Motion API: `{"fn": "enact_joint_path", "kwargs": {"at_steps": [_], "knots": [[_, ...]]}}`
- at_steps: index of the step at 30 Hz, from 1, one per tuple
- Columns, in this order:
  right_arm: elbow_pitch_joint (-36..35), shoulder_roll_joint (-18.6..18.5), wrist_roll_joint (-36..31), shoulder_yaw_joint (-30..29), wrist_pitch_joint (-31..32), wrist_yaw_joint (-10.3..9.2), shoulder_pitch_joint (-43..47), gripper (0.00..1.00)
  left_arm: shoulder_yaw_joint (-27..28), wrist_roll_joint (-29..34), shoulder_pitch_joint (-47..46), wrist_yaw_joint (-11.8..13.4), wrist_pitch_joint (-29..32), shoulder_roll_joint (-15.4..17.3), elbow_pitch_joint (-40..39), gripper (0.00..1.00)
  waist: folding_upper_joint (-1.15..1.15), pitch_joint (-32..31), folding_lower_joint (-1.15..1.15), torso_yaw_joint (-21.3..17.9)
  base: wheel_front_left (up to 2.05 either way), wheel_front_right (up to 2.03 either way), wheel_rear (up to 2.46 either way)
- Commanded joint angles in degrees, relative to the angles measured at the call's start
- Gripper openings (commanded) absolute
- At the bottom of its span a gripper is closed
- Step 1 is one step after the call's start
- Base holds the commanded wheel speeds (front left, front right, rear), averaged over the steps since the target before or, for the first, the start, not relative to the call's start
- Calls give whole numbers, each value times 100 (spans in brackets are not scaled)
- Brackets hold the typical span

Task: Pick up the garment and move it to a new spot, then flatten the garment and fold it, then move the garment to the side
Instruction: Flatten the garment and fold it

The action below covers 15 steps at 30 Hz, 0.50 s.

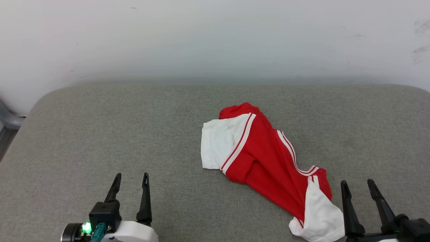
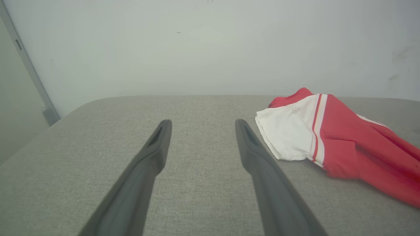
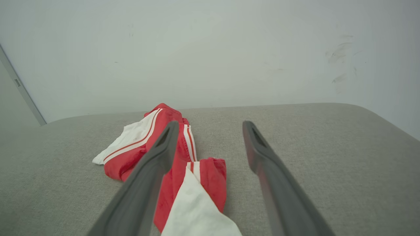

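The garment (image 1: 265, 158) is a red T-shirt with white sleeves and striped trim, lying crumpled in a long diagonal heap on the grey padded table (image 1: 100, 134). One white sleeve points left, the other lies at the near right. My left gripper (image 1: 131, 178) hovers open at the lower left, well clear of the cloth; in the left wrist view the garment (image 2: 341, 141) lies to the right of my left gripper (image 2: 203, 126). My right gripper (image 1: 356, 185) stands open at the lower right, just beside the near white sleeve. In the right wrist view the garment (image 3: 170, 170) lies under and left of my right gripper (image 3: 210, 127).
A white wall (image 1: 215, 37) rises directly behind the table's far edge. The table's rounded corners show at the far left and far right. A grey frame part (image 1: 8, 121) stands off the table's left edge. Bare grey surface lies left of the garment.
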Motion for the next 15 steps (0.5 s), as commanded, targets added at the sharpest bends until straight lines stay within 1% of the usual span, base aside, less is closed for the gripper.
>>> {"fn": "enact_joint_path", "kwargs": {"at_steps": [1, 11, 15], "knots": [[6, 9, 37, 12, -13, -4, 70, 100, 46, 52, 76, -37, -15, -20, 17, 100, 0, 4, 0, -1, 0, 0, 0], [-3, 9, 46, 21, -13, -4, -10, 100, 224, 206, -104, -214, -15, -107, 109, 100, 0, 41, 0, -18, 0, 0, 0], [-37, 9, 5, 51, -13, -4, -124, 100, 236, 300, -511, -399, -15, -12, 193, 100, 0, 97, 0, -74, 0, 0, 0]]}}
